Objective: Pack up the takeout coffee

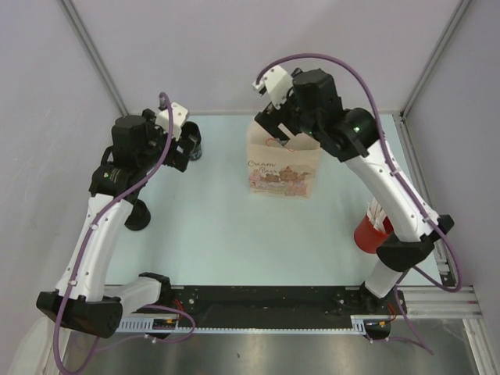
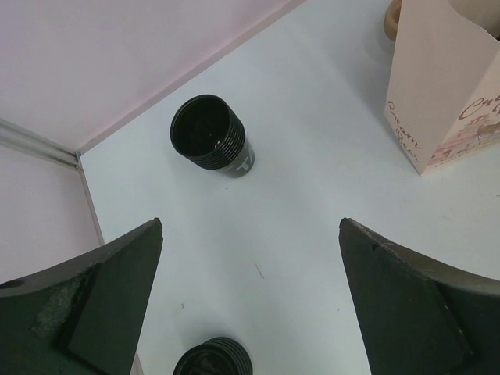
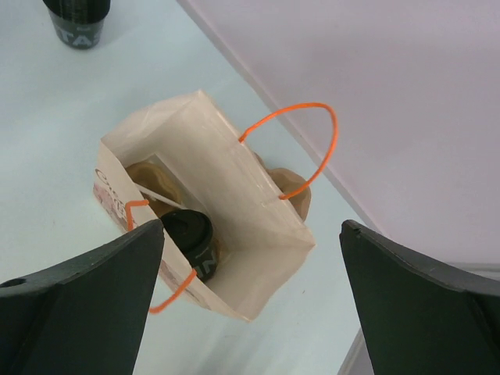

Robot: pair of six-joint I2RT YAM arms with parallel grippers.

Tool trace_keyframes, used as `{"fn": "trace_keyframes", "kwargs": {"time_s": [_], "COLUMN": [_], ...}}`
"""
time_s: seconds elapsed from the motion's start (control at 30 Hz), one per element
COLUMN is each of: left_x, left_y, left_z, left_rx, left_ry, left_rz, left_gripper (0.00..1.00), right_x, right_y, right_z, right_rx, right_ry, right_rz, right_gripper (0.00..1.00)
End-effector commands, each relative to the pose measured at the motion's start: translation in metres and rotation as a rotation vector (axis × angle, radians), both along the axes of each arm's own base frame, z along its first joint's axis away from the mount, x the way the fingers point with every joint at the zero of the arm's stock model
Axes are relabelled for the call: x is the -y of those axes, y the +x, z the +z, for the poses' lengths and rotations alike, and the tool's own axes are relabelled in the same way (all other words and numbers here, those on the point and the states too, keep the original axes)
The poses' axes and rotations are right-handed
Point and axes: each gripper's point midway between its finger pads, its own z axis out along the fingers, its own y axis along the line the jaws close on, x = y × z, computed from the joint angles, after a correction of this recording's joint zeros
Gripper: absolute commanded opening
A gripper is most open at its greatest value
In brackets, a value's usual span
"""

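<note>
**Right end effector** (image 3: 251, 226): jaws spread wide, nothing held; hangs over the open mouth of the bag (image 3: 223, 152). Inside, at 7 o'clock in the wrist view, is one black cup (image 3: 195, 238); beside it is a brown insert (image 3: 152, 183) with a pale stick across it. Orange handles (image 3: 331, 133) arch to either side of the mouth.

**Left end effector** (image 2: 250, 223): jaws wide, empty; poised above the worktop (image 2: 312, 203). Far cup (image 2: 212, 134) stands at 11 o'clock ahead of it; near cup (image 2: 212, 358) at 6 o'clock, cut by the frame edge; bag at 2 o'clock. Whether the far cup is lidded, cannot tell.

**Step, as judged:** one cup is packed, two wait on the worktop; a second pick is due. The far cup looks the likeliest. The left jaws would need to lower around its body, close, then carry it toward the bag.

**Obstructions:** the right arm sits over the bag mouth and would have to clear first. The room left beside the packed cup looks tight; the handles could snag.

**Surroundings:** red cup (image 1: 372, 231) with straws at 4 o'clock overhead, close by the right arm; tan object behind the bag, unidentified.
</note>
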Motion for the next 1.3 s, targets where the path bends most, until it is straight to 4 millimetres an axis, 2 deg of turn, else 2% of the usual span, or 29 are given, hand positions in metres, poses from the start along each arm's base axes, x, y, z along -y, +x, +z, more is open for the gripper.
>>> {"fn": "trace_keyframes", "kwargs": {"time_s": [0.0,0.17,0.37,0.43,0.5,0.57,0.6,0.63,0.73,0.77,0.8,0.87,0.9,1.0,1.1,1.2,1.23,1.27], "left_x": [0.004,0.007,0.014,0.017,0.024,0.029,0.031,0.033,0.039,0.040,0.041,0.044,0.045,0.040,0.025,0.005,0.000,-0.010], "left_y": [-0.001,-0.005,-0.008,-0.010,-0.015,-0.017,-0.017,-0.018,-0.020,-0.022,-0.022,-0.026,-0.028,-0.028,-0.023,-0.020,-0.019,-0.018], "left_z": [0.014,0.021,0.029,0.036,0.042,0.048,0.051,0.058,0.072,0.075,0.078,0.088,0.090,0.107,0.119,0.122,0.121,0.122], "left_rx": [0.029,0.039,0.058,0.084,0.107,0.123,0.127,0.141,0.154,0.156,0.157,0.165,0.165,0.212,0.254,0.282,0.288,0.299], "left_ry": [-0.042,-0.047,-0.059,-0.068,-0.086,-0.104,-0.117,-0.134,-0.200,-0.212,-0.219,-0.240,-0.236,-0.230,-0.235,-0.232,-0.227,-0.217], "left_rz": [-0.013,-0.034,-0.078,-0.100,-0.138,-0.164,-0.173,-0.182,-0.187,-0.192,-0.195,-0.207,-0.216,-0.195,-0.104,0.017,0.044,0.103], "left_gripper": [0.99,1.00,0.99,0.99,0.99,0.99,0.99,1.00,1.00,0.99,0.99,1.00,1.00,0.99,0.99,0.99,0.99,1.00], "right_x": [0.014,0.035,0.063,0.071,0.083,0.092,0.101,0.108,0.131,0.135,0.141,0.147,0.151,0.157,0.168,0.191,0.211,0.221], "right_y": [-0.021,-0.033,-0.046,-0.045,-0.052,-0.048,-0.057,-0.053,-0.068,-0.068,-0.076,-0.078,-0.088,-0.098,-0.110,-0.125,-0.126,-0.133], "right_z": [0.049,0.073,0.087,0.080,0.088,0.080,0.086,0.073,0.093,0.078,0.081,0.067,0.068,0.059,0.061,0.078,0.085,0.094], "right_rx": [0.066,0.091,0.103,0.087,0.117,0.117,0.142,0.122,0.231,0.205,0.218,0.191,0.207,0.198,0.223,0.300,0.342,0.377], "right_ry": [0.130,0.205,0.268,0.273,0.295,0.298,0.314,0.307,0.363,0.357,0.363,0.349,0.350,0.361,0.378,0.403,0.410,0.424], "right_rz": [0.033,0.046,0.046,0.044,0.042,0.022,0.020,0.004,-0.016,-0.030,-0.035,-0.062,-0.059,-0.078,-0.114,-0.204,-0.305,-0.346], "right_gripper": [1.00,1.00,1.00,1.00,1.00,1.00,1.00,1.00,1.00,1.00,1.00,1.00,1.00,1.00,1.00,1.00,1.00,1.00]}}
